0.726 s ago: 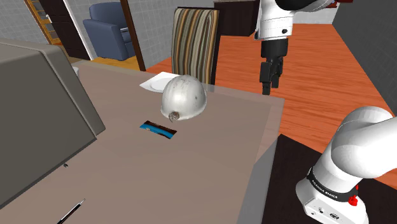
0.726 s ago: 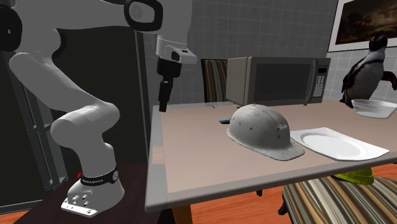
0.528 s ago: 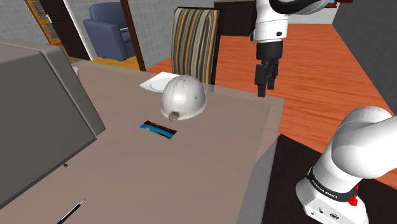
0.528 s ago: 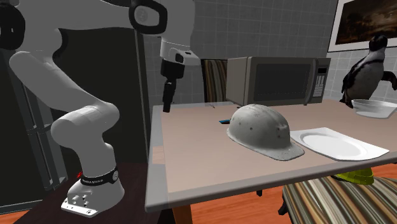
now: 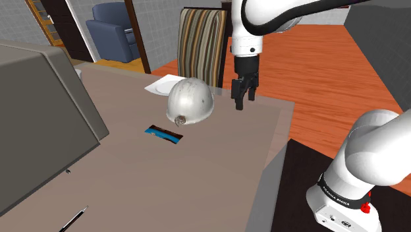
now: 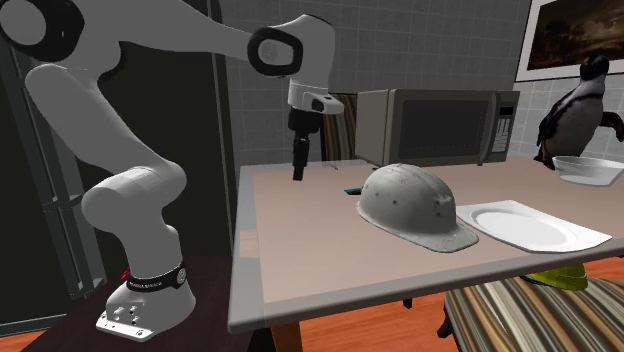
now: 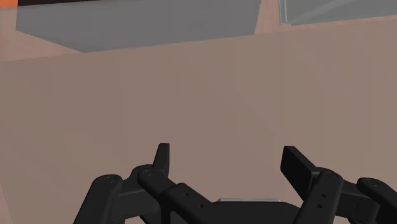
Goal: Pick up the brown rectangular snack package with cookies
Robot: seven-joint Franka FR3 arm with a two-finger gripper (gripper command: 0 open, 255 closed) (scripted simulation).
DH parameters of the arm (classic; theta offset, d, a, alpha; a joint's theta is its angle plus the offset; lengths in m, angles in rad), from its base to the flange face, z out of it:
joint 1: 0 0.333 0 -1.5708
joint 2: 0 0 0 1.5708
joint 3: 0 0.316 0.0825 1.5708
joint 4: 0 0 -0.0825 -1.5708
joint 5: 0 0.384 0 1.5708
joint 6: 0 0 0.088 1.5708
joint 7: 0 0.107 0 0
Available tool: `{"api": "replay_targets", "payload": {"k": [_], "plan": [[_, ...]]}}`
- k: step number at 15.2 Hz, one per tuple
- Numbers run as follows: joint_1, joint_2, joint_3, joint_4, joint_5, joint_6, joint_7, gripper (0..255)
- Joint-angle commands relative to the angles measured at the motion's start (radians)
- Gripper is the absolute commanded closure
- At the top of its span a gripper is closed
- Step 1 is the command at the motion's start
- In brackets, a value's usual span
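Observation:
The snack package (image 5: 163,134) lies flat on the brown table (image 5: 204,178), a dark brown rectangle with a blue patch, just in front of a white hard hat (image 5: 190,100). In the second exterior view only a thin blue sliver of the package (image 6: 351,190) shows beside the hat (image 6: 412,207). My black gripper (image 5: 240,104) hangs above the table on my side of it, to the shoulder view's right of the hat and well away from the package. Its fingers point down at bare tabletop (image 7: 191,102). The gripper (image 7: 229,159) is open and holds nothing. From across the table the gripper (image 6: 298,172) hovers over the table's back left part.
A grey microwave (image 5: 39,112) stands at the shoulder view's left. A white plate (image 5: 163,86) lies behind the hat, with a striped chair (image 5: 201,39) beyond it. A pen (image 5: 74,219) lies near the front. A penguin figure (image 6: 580,100) and a bowl (image 6: 588,168) stand at the second exterior view's right.
The arm has swung to the shoulder view's left and a little lower, from beyond the table's edge to over the tabletop beside the hat. The package has not moved.

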Motion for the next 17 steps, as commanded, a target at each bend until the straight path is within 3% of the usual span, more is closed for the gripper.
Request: {"api": "replay_targets", "payload": {"k": [1, 9, 17], "plan": [[0.01, 0.066, 0.033, 0.039, 0.005, 0.046, 0.031, 0], [0.038, 0.323, 0.149, 0.202, -0.037, 0.199, 0.163, 0], [0.085, 0.613, 0.227, 0.446, -0.172, 0.277, 0.321, 0]]}}
